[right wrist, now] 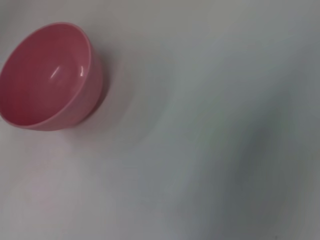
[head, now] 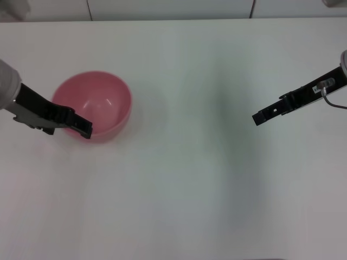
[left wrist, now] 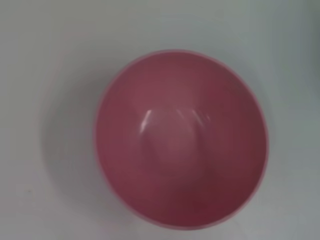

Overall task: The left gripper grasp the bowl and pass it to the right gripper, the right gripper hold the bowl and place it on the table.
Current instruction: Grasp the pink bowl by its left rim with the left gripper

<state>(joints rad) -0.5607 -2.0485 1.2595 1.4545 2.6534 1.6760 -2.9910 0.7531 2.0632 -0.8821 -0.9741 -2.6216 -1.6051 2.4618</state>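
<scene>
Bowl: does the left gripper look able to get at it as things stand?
Probably yes. The left gripper is already at the near rim of the bowl, which stands upright and alone on the table. The right gripper is well off to the side.

One bowl (head: 100,103) — two claws; left claw (head: 84,129), right claw (head: 260,117)

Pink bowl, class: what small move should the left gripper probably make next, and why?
Probably lower the left gripper onto the bowl's near rim and close. The bowl stands upright on the table, apparently ungrasped; the right gripper waits far off.
</scene>
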